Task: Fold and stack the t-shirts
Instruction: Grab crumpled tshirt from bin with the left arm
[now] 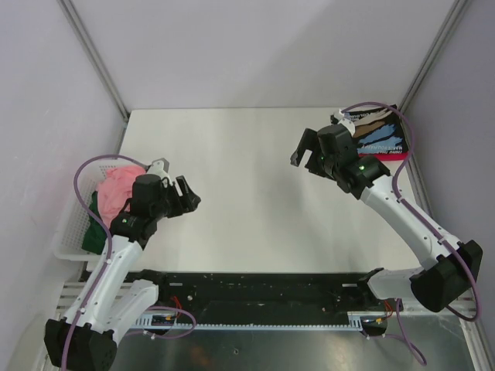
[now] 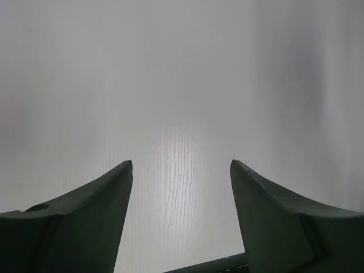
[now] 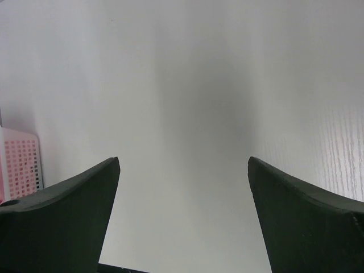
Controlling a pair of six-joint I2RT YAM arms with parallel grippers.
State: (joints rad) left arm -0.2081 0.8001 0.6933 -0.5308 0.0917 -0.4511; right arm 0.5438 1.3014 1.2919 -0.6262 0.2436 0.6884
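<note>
A light pink t-shirt [image 1: 117,188] lies crumpled in the white basket [image 1: 71,232] at the table's left edge, with a dark green t-shirt [image 1: 96,229] beneath it. At the back right a folded black t-shirt with blue, tan and white streaks [image 1: 380,136] rests on a folded red t-shirt [image 1: 390,155]. My left gripper [image 1: 189,196] [image 2: 181,164] hovers open over bare table, just right of the basket. Left of the folded pile, my right gripper [image 1: 298,151] [image 3: 183,160] hangs wide open above the table. Nothing is between either pair of fingers.
The white table [image 1: 247,193] is walled by pale panels at the back and sides. In the right wrist view, the basket's perforated wall [image 3: 20,165] shows pink at the far left edge. The arms' black mounting rail [image 1: 247,290] runs along the near edge.
</note>
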